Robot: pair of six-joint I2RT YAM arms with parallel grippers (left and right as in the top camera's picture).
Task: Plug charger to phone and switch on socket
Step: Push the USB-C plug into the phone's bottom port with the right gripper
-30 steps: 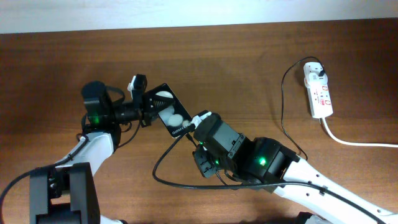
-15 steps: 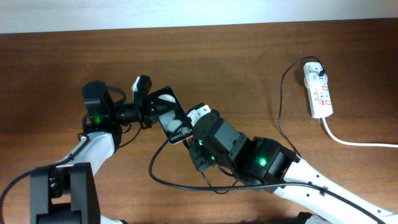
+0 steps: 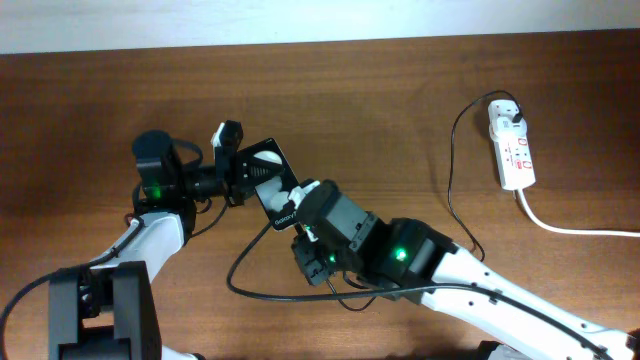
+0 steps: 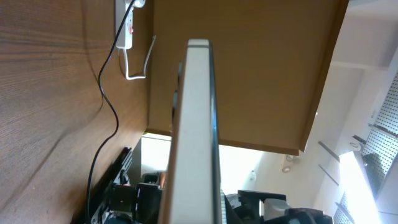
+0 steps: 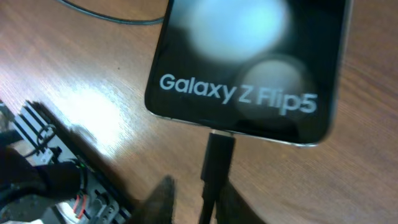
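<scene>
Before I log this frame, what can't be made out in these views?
- Charger connector seating in the phone: right wrist view, blurred.
- Socket switch position: overhead, too small.
- Fingers of the left hand: left wrist view, the phone's edge blocks them.
- Charger cable middle: overhead, hidden under the right arm.

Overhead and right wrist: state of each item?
phone: held by left gripper
charger: tip at phone's lettered end, seating unclear; adapter in socket
socket: switch position too small to tell
left gripper: shut on phone
right gripper: slightly open around charger
</scene>
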